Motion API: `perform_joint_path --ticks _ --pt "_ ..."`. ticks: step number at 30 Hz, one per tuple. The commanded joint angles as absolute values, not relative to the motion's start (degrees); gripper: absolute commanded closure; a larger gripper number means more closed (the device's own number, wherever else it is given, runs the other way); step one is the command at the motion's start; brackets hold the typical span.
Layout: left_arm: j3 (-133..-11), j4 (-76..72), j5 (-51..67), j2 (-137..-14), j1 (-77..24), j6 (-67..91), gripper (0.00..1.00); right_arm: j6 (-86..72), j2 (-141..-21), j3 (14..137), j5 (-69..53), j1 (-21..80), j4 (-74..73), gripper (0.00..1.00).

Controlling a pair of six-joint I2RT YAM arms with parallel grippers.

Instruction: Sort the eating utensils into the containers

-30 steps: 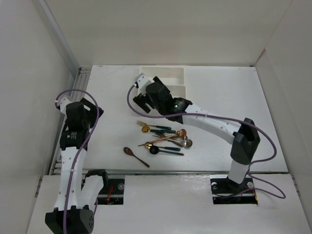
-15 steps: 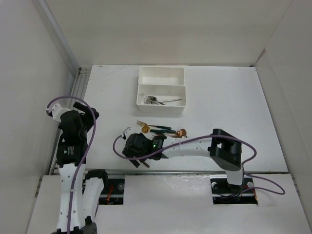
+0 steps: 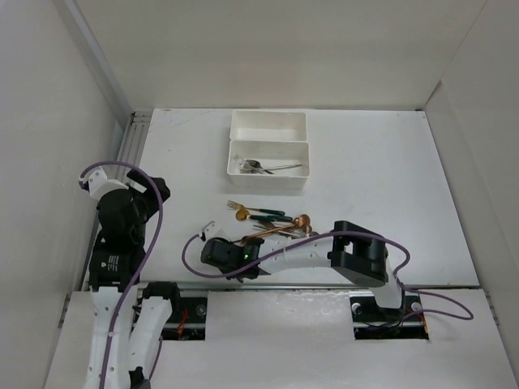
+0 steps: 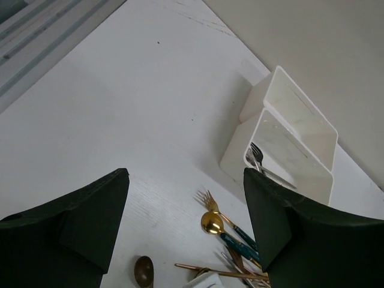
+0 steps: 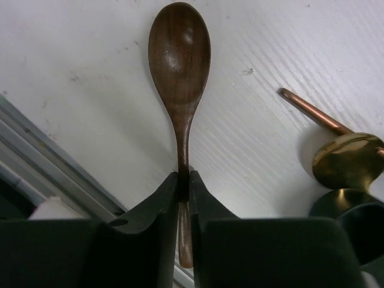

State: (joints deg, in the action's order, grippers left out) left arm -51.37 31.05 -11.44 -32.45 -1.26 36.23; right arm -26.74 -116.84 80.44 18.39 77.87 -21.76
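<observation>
My right gripper (image 5: 184, 177) is shut on the thin handle of a brown spoon (image 5: 180, 54), which lies flat on the table with its bowl pointing away. In the top view that gripper (image 3: 229, 258) sits low near the table's front edge, left of the loose pile. The pile holds a gold fork (image 3: 235, 205), a gold spoon (image 3: 242, 215) with a dark green handle, and a copper spoon (image 3: 302, 220). Two white trays stand at the back: the far tray (image 3: 268, 127) is empty, the near tray (image 3: 268, 180) holds silver utensils (image 3: 263, 168). My left gripper (image 4: 185, 174) hovers open over the table's left side.
A metal rail (image 5: 36, 156) runs along the table's front edge just beside the spoon's handle end. Another rail (image 3: 130, 138) borders the left side. White walls enclose the table on three sides. A copper handle (image 5: 312, 111) and a gold bowl (image 5: 348, 159) lie right of the held spoon.
My right arm swung from the trays to the front of the table, came down over the brown spoon and shut on its handle. The left arm shifted slightly.
</observation>
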Motion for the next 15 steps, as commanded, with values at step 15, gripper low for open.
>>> perform_joint_path --ticks 15 --pt "-53.0 16.0 0.8 -24.3 -3.0 27.5 0.23 -8.5 -105.6 87.8 28.7 73.3 -21.6 1.00"
